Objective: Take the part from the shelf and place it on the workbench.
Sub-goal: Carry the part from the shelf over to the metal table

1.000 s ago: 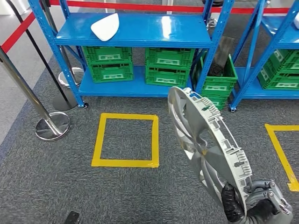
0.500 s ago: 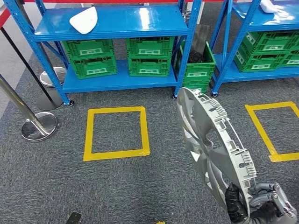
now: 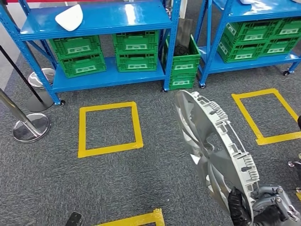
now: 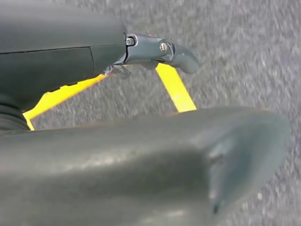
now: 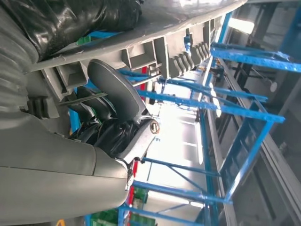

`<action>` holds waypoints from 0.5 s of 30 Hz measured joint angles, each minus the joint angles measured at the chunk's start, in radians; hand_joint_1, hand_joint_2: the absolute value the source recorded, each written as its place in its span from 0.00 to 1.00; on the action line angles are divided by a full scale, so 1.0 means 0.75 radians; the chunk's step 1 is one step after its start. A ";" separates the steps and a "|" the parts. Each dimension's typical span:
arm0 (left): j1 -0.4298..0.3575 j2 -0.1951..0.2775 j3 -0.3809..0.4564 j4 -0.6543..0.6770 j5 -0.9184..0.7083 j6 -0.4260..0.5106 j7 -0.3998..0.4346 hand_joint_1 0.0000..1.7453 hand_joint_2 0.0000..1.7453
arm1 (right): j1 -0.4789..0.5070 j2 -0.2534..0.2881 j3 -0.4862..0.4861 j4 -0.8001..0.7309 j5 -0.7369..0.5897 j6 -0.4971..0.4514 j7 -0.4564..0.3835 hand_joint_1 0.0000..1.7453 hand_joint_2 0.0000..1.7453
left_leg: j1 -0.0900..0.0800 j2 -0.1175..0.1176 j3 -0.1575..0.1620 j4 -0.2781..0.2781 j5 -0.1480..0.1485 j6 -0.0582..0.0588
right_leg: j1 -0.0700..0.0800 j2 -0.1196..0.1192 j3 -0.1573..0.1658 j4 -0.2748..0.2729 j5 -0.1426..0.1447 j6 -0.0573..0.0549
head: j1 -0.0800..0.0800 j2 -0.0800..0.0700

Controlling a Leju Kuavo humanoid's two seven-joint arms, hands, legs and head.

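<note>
Right hand [image 3: 261, 209] clamped on the grey wheel cover [image 3: 213, 150], tilted on edge above carpet, well clear of the blue shelf [image 3: 96, 21]. Left hand [image 4: 156, 49] hanging, fingers blurred, apparently holding nothing.

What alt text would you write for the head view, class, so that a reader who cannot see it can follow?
The robot's right hand grips the lower rim of a grey wheel cover, held on edge above grey carpet. Behind stand blue shelves with green crates and a white part; yellow tape squares mark the floor.
</note>
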 joint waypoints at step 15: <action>0.003 0.001 0.000 0.000 -0.003 0.003 -0.001 0.00 0.00 | 0.012 -0.001 -0.004 -0.004 -0.008 0.000 0.000 1.00 1.00 | -0.005 -0.092 0.177 -0.003 -0.174 0.009 | -0.003 0.069 -0.231 0.108 0.141 0.009 | -0.013 0.000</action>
